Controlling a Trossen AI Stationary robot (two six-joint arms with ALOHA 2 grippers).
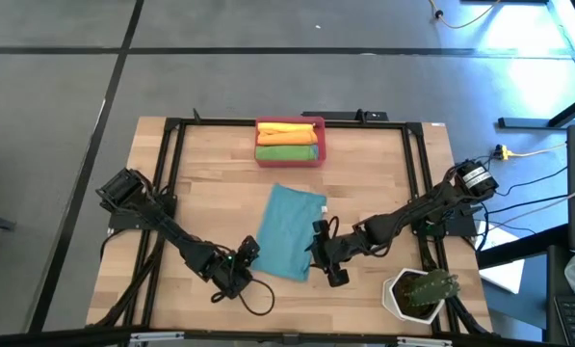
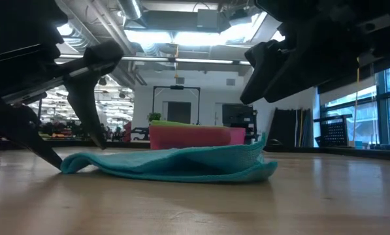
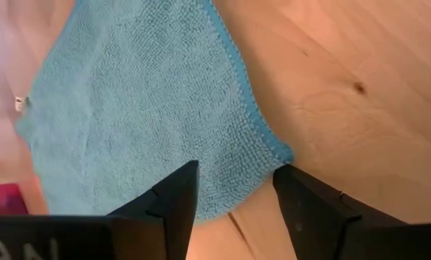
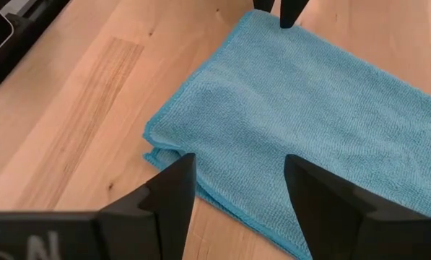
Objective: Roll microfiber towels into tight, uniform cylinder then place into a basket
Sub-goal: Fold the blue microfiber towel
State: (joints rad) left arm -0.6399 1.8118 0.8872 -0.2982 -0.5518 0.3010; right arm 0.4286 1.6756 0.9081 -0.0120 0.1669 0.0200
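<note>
Table [image 1: 200, 183]: pale wood top with a black frame around its edges
Teal towel [image 1: 289, 231]: folded, lying flat at mid-table between the two grippers, one long edge toward each; a small white tag shows at its far corner
Basket [image 1: 289, 157]: red-pink, at the far edge of the table, well apart from both grippers; holds a rolled yellow towel, a rolled orange towel [image 1: 289, 134] and a rolled green towel [image 1: 287, 151] side by side
Left gripper [image 1: 249, 250]: at the towel's near left corner, fingers spread with the corner between them, holding nothing
Right gripper [image 1: 318, 247]: at the towel's near right corner, fingers spread above the folded edge, holding nothing
Plant pot [image 1: 420, 294]: white, near right corner of the table
Writing: pale letters on both wrist housings, cut off and unreadable
</note>
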